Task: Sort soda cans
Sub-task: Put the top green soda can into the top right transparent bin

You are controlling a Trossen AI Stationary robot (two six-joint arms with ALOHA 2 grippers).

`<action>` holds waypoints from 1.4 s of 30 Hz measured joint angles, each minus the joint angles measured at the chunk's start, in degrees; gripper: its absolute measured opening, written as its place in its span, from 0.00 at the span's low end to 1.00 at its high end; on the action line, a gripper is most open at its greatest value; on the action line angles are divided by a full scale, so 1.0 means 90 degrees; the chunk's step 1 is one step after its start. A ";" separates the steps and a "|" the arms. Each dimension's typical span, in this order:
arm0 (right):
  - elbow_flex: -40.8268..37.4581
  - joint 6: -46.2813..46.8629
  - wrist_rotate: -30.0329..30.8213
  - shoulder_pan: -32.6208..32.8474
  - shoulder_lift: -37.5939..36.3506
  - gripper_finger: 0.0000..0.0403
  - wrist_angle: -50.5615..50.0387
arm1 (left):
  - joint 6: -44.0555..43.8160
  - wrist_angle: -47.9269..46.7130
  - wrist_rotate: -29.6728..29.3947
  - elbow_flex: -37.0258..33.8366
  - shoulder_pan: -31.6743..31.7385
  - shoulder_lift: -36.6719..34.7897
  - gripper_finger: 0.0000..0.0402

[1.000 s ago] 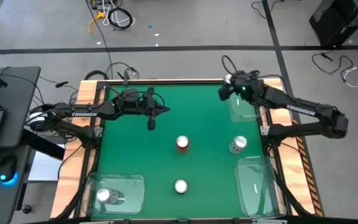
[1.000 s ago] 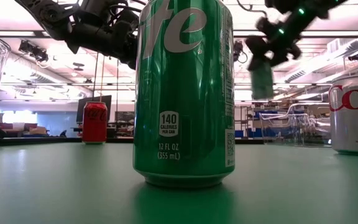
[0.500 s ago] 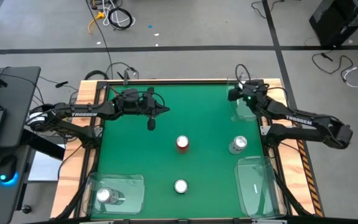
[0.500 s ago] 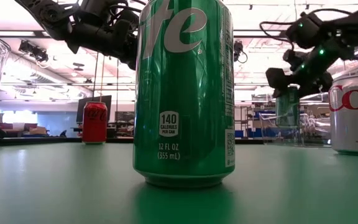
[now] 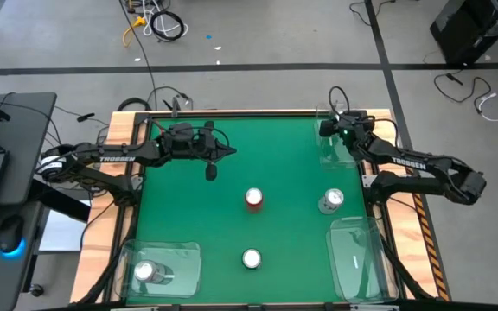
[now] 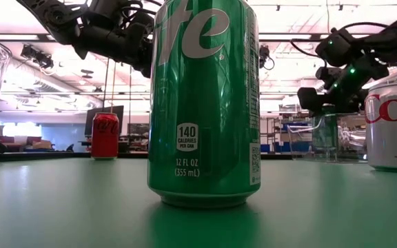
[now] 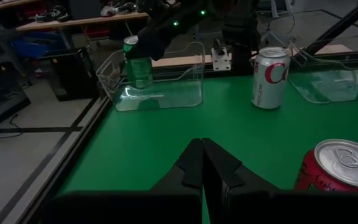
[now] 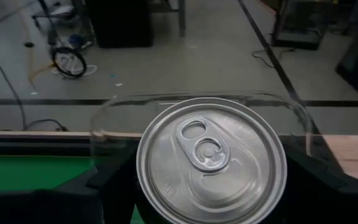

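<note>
Green can [image 6: 204, 103]: "140 CALORIES PER CAN", "12 FL OZ"; arms: "TROSSEN"

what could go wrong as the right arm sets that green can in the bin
The right gripper holds the green can inside the far clear bin, close to its wall; it could clip the rim or shove the light bin. If the can is not yet down, releasing could tip it.

Lighting's bright and even from the ceiling strips in front of my low cam, so they blow out a bit. Glossy glare streaks on the green can [image 6: 204, 103] up close. Soft shadows on the table [image 5: 232, 225], clear bins catch white reflections.
</note>
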 joint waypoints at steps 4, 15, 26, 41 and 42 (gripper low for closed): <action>0.0000 0.0137 0.0004 0.0005 0.0098 0.73 0.0032 | -0.0001 -0.0020 -0.0001 0.0000 0.0000 0.0000 0.00; 0.0019 0.0632 -0.0043 -0.0019 0.0534 0.85 0.0000 | -0.0005 -0.0078 -0.0010 0.0000 0.0000 0.0000 0.00; 0.0015 0.0589 -0.0001 -0.0019 0.0539 0.82 -0.0015 | -0.0005 -0.0167 -0.0010 -0.0002 0.0000 0.0000 0.00; 0.0010 -0.0472 -0.1470 0.0034 0.0655 0.76 -0.0193 | -0.0002 -0.0193 -0.0010 0.0000 0.0000 0.0000 0.00; 0.0010 -0.0636 -0.1473 0.0031 0.0660 0.76 -0.0193 | -0.0004 -0.0197 -0.0010 -0.0002 0.0000 0.0000 0.00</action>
